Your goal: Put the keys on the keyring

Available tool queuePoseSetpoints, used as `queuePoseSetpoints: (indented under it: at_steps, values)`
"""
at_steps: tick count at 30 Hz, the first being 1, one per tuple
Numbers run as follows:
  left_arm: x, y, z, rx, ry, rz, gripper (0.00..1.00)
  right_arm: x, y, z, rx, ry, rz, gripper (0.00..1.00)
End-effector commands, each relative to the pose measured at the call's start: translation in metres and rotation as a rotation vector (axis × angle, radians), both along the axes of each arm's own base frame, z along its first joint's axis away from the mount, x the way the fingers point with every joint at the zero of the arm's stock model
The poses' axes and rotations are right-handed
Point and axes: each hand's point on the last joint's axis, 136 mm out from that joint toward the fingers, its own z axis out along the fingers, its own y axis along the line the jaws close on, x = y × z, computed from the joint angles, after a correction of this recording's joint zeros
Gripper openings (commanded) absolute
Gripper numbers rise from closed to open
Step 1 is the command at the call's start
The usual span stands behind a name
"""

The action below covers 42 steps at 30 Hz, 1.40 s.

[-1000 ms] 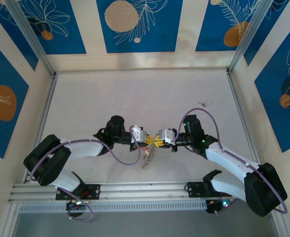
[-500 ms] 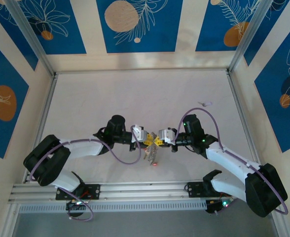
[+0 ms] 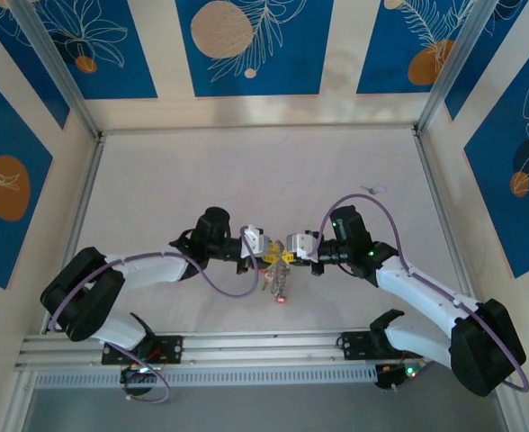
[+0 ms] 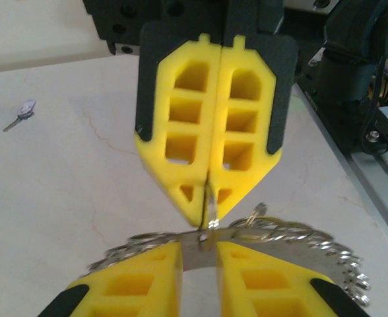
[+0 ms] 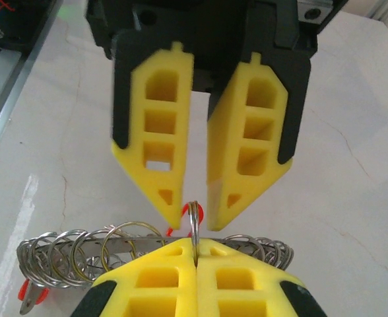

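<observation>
Right gripper [image 5: 195,249] is clamping its yellow fingers shut on an upright wire loop at the edge of the flat grey metal keyring [image 5: 125,246]. Left gripper [image 5: 195,210] is hovering directly opposite, its jaws parted on either side of that loop and gripping nothing. Tiny red-tagged keys [image 5: 26,290] are hanging at the keyring's other end. Threading looks partway done. Next, I judge, the left gripper should be closing on the loop that the right gripper holds.

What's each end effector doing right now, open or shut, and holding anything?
Left end effector: open, jaws slightly apart, clamping nothing.
Right end effector: shut on a small split ring.
</observation>
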Motion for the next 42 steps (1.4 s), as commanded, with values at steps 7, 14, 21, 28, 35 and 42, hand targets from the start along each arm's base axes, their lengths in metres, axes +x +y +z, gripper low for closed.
queuePoseSetpoints:
  at_steps: [7,14,21,28,35,42]
  values:
    - [-0.010,-0.009,0.022,-0.050,-0.043,-0.063,0.21,0.003,0.002,0.006,0.000,0.021,-0.018,0.00]
    - [0.000,-0.010,0.021,-0.026,-0.073,-0.016,0.06,-0.001,0.004,0.006,-0.001,0.018,0.000,0.00]
    - [-0.003,-0.009,0.019,-0.033,-0.100,-0.028,0.00,-0.003,0.004,0.018,0.105,0.008,0.014,0.08]
    - [-0.012,-0.004,0.025,-0.098,-0.073,-0.076,0.00,-0.009,-0.003,0.021,0.227,0.042,0.006,0.25]
    - [-0.011,-0.003,0.034,-0.133,-0.085,-0.087,0.00,-0.010,-0.001,0.020,0.253,0.068,0.023,0.24]
    - [-0.009,-0.005,0.036,-0.146,-0.086,-0.086,0.00,-0.008,0.000,0.016,0.247,0.089,0.022,0.17]
